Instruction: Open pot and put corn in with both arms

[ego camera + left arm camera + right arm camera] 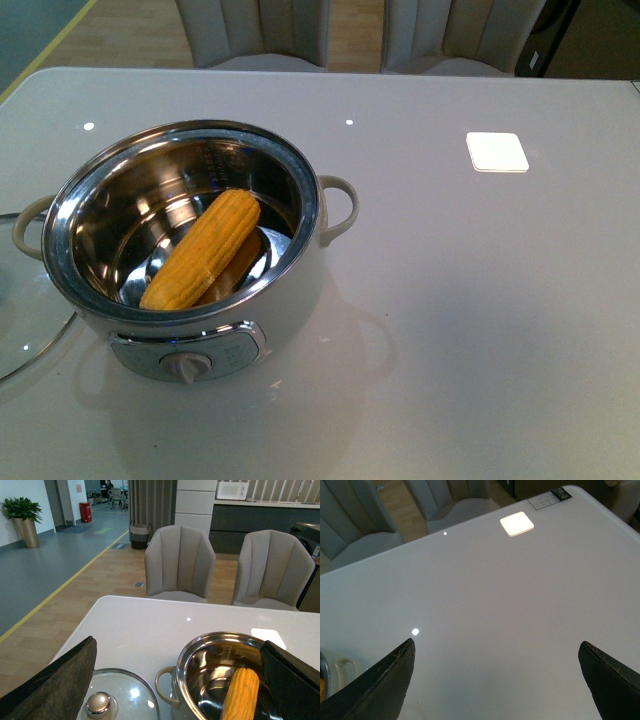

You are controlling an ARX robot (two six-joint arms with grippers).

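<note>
On the glossy white table, with yellow-orange corn cob lying in the lidless white steel-lined pot and glass lid at its 9 o'clock, retract left gripper and right gripper, both spread apart and empty, straight upward.

the pot stands open on the worktop, a round white cooker with a shiny steel interior and rim, cream loop handles on both sides and a dial panel facing the front view. its knobbed glass lid lies flat just beside it. the corn, a husked yellow-orange cob, rests slanted inside the pot, one end leaning up against the steel wall.
</note>
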